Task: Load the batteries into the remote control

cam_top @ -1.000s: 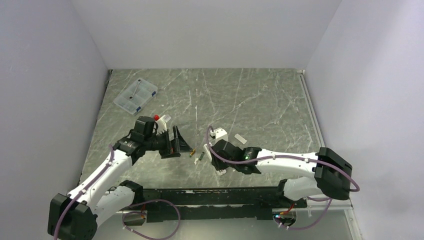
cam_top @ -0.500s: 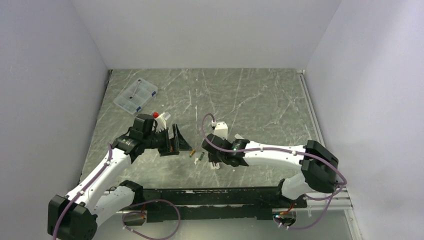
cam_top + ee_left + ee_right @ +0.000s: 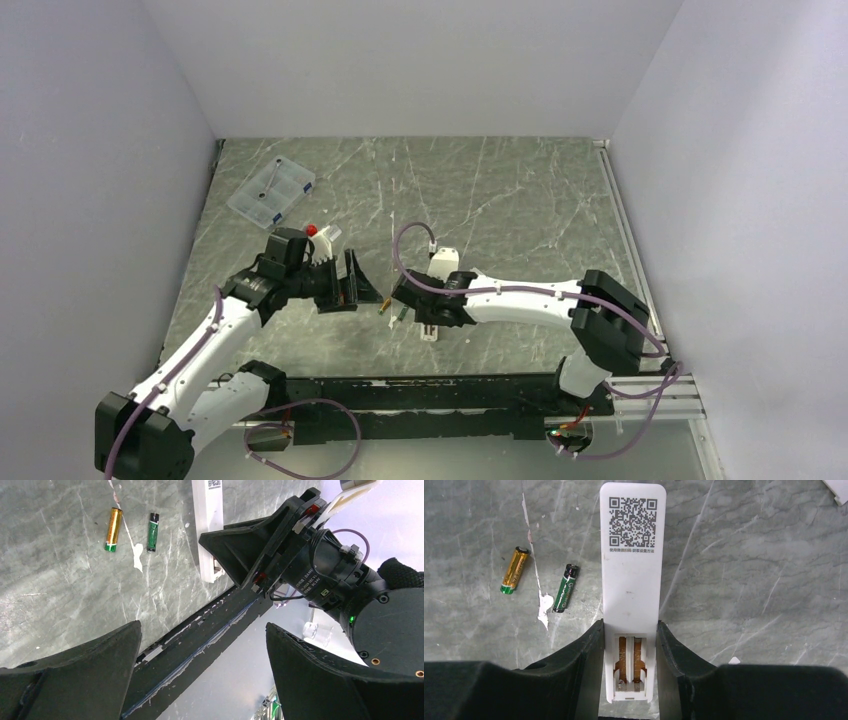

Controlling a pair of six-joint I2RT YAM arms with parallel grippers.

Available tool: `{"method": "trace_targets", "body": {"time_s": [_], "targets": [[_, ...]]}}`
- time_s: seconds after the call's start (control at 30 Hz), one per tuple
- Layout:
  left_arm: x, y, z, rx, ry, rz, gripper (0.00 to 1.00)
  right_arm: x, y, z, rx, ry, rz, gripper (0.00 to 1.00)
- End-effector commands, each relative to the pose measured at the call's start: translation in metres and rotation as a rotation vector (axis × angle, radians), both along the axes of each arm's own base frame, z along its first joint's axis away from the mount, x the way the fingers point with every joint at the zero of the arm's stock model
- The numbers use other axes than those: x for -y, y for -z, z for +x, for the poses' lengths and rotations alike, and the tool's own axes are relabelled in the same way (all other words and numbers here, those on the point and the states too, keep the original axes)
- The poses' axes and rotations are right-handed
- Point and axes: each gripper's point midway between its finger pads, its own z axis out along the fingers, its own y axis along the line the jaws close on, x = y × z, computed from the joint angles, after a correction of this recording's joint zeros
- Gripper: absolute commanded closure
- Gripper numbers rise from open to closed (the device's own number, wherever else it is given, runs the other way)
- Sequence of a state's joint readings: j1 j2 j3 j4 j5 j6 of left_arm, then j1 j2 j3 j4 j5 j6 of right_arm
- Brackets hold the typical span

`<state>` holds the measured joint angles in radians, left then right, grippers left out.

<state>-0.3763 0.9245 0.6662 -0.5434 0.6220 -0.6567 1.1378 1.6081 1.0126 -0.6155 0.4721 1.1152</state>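
Observation:
The remote control (image 3: 633,565) is held face down just above the marble table, QR label up, with its battery bay open and empty at the near end. My right gripper (image 3: 630,630) is shut on its two long sides around the bay. The copper-orange battery (image 3: 515,570) and the dark green battery (image 3: 565,588) lie loose on the table just left of the remote. They also show in the left wrist view, copper (image 3: 113,529) and green (image 3: 152,532). My left gripper (image 3: 202,630) is open and empty, hovering left of the batteries (image 3: 385,307).
A clear plastic compartment box (image 3: 271,191) sits at the far left of the table. A flat white cover piece (image 3: 839,490) lies beyond the remote to the right. The black rail (image 3: 420,385) runs along the table's near edge.
My right arm has swung left, and its gripper with the remote has turned almost in place. The left arm has barely moved.

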Motion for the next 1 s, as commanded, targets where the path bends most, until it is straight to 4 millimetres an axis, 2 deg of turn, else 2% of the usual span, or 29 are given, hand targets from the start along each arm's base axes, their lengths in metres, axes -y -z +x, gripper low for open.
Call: {"method": "trace_targets", "body": {"time_s": [0.0,0.33,0.43,0.5,0.53,0.9,0.97], "targets": [[0.002,-0.019,0.006,0.078,0.016,-0.018,0.01,-0.005,-0.009,0.010,0.023,0.085,0.027,1.00],[0.002,-0.020,0.003,0.083,0.017,-0.026,0.00,-0.011,0.001,0.008,-0.010,0.109,0.026,1.00],[0.002,-0.021,0.003,0.084,0.018,-0.029,0.01,-0.011,0.004,0.007,-0.017,0.111,0.021,0.94],[0.002,-0.020,0.002,0.083,0.019,-0.029,0.00,-0.011,0.004,0.007,-0.020,0.116,0.013,0.83],[0.002,-0.020,0.002,0.082,0.018,-0.029,0.00,-0.012,0.004,0.008,-0.021,0.115,0.011,0.81],[0.001,-0.022,0.000,0.086,0.021,-0.034,0.01,-0.011,-0.003,0.009,-0.007,0.124,0.017,0.78],[0.001,-0.022,0.000,0.085,0.021,-0.035,0.01,-0.011,-0.003,0.010,-0.007,0.127,0.016,0.71]]}}
